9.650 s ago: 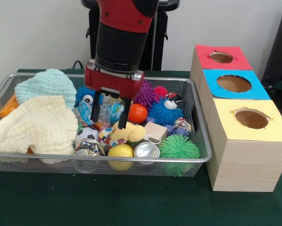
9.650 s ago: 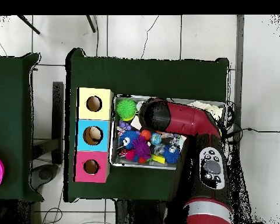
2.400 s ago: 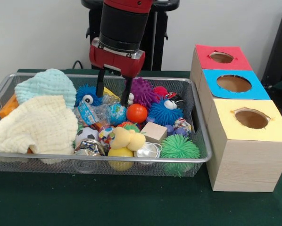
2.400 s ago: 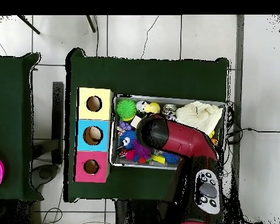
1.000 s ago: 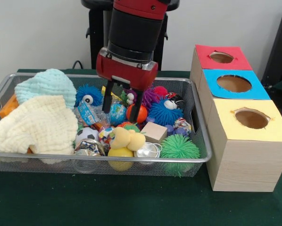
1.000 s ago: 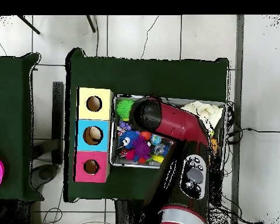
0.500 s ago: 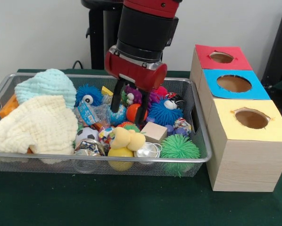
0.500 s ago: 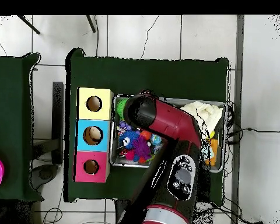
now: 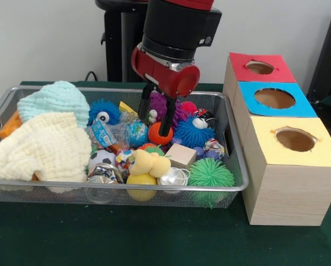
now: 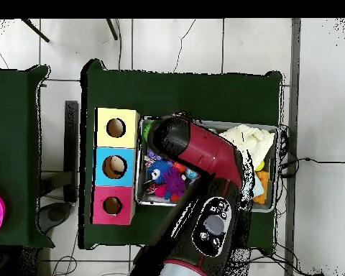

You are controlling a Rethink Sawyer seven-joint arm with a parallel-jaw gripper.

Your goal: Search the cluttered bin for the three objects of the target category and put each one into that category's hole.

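My gripper (image 9: 154,127) hangs open above the wire basket (image 9: 55,183), tilted, with one black finger in front of an orange ball (image 9: 154,134) and the other up to its left. The ball's top is partly hidden by one finger, but neither touches it. A purple spiky ball (image 9: 165,104) sits just behind the gripper, and a blue spiky ball (image 9: 190,133) lies to its right. A green spiky ball (image 9: 210,173) rests at the basket's front right corner. In the overhead view the red arm (image 10: 197,149) covers the gripper; the blue spiky ball (image 10: 159,172) shows beside it.
Three wooden boxes stand right of the basket, with a red-topped hole (image 9: 259,67), a blue-topped hole (image 9: 274,98) and a yellow-topped hole (image 9: 295,139). A yellow cloth (image 9: 41,147) and a mint cloth (image 9: 55,100) fill the basket's left. A wooden block (image 9: 182,154), yellow plush (image 9: 149,162) and cans lie in front.
The arm has shifted a little right, turned and tilted. The gripper, still open, has risen a little. The yellow plush and some toys near it have moved.
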